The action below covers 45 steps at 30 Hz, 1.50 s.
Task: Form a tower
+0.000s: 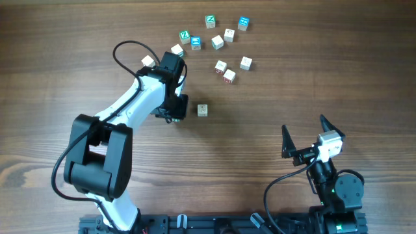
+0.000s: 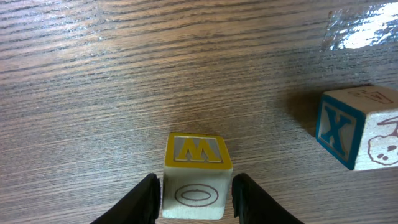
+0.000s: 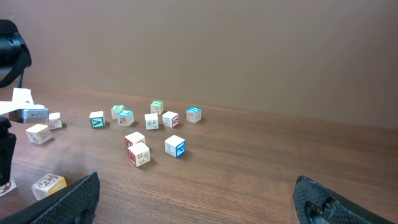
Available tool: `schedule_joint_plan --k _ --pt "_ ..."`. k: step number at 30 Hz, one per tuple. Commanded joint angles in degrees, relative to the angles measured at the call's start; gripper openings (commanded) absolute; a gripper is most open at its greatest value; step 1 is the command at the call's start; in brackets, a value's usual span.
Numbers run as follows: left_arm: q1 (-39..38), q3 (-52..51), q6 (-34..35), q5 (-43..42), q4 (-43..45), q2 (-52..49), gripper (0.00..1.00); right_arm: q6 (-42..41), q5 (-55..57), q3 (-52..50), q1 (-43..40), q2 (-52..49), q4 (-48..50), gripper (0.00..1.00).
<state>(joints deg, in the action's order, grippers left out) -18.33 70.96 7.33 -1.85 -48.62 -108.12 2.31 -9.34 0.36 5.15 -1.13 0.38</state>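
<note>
Looking through the left wrist camera, we see the yellow W cube (image 2: 198,165) sitting on the wood worktop (image 2: 124,74) right between the left jaws, W face to the side, an oval drawing on its top. Both black fingers (image 2: 146,199) sit close against the cube's sides; we cannot tell whether they are clenched on it or just flanking it. A blue X cube (image 2: 348,127) lies apart on the right of that view. Overhead, the left arm (image 1: 130,104) reaches over the middle-left worktop, with a lone pale cube (image 1: 203,110) just beside its head. Loose cubes (image 1: 217,42) with green, blue and red marks are scattered at the far side, all lying singly. The right arm (image 1: 331,175) sits at the near right, its right jaws released and spread wide, well apart from every cube.
</note>
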Motion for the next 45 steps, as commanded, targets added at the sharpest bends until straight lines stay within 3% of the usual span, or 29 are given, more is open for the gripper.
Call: schedule_joint_plan --k 1,4,8,13,19,30,39,45 --pt "-0.2 -0.7 2.2 -1.1 0.1 -0.4 0.47 0.6 0.7 0.0 -0.1 0.3 0.2 1.0" --pt "-0.2 -1.8 2.1 -1.1 0.3 -0.4 0.5 0.5 0.7 0.0 -0.1 0.3 0.2 1.0" --pt "-0.2 -2.5 2.1 -0.4 3.0 -0.4 0.43 0.5 0.7 0.0 -0.1 0.3 0.2 1.0" --pt "-0.2 -2.5 2.1 0.0 4.6 -0.4 0.45 0.5 0.7 0.0 -0.1 0.3 0.2 1.0" --pt "-0.2 -2.5 2.1 0.7 4.5 -0.4 0.37 0.6 0.7 0.0 -0.1 0.3 0.2 1.0" --pt "-0.2 2.5 2.2 1.9 1.5 3.4 0.34 0.5 0.7 0.0 -0.1 0.3 0.2 1.0" --pt "-2.6 12.7 15.3 1.5 -4.9 5.8 0.31 0.6 0.7 0.0 -0.1 0.3 0.2 1.0" --pt "-8.9 12.6 17.2 1.8 -3.3 4.8 0.32 0.5 0.7 0.0 -0.1 0.3 0.2 1.0"
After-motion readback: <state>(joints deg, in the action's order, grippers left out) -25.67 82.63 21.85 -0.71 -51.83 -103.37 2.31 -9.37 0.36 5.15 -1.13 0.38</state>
